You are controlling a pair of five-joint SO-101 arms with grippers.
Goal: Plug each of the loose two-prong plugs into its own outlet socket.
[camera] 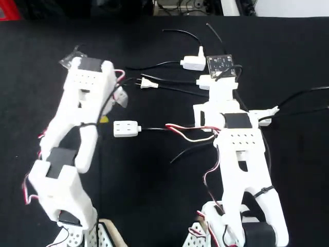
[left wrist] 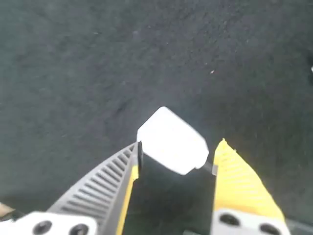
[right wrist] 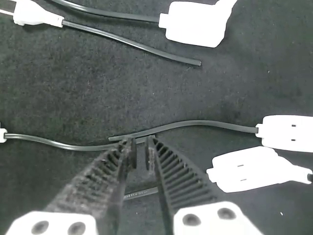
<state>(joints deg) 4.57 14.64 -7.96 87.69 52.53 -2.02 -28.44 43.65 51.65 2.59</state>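
Left gripper (left wrist: pixel 178 144) is part open above a small white plastic block (left wrist: pixel 171 139) lying on the black cloth-covered bench (camera: pixel 41 31). It's probably a plug or socket body. No prongs are visible, so I can't confirm.

Right gripper (right wrist: pixel 139 147) is squeezed down to a slit, with its tips right at a thin black cable (right wrist: pixel 205 122) lying on the bench. I can't tell if the cable is actually nipped. That cable runs to a flat white socket with two slots (right wrist: pixel 288 134) just beside the right gripper. A second white slotted socket (right wrist: pixel 254 169) sits near the first, closer in. The loose white two-prong plug (right wrist: pixel 34 17) lies ahead of the right gripper's tips, well apart, still unplugged, with its own black lead trailing. A chunky white socket body (right wrist: pixel 195 22) is also ahead, off to the other side.

Handling, as a judgement: the plug is light, hard, smooth plastic and likely slippery in the gripper. Its lead is limp and will drag and twist it. Best hold is across the flat sides of the plug body just behind the prongs, not on the cable. The sockets look light too and will probably skid on the cloth when pushed, so one gripper should brace the socket.
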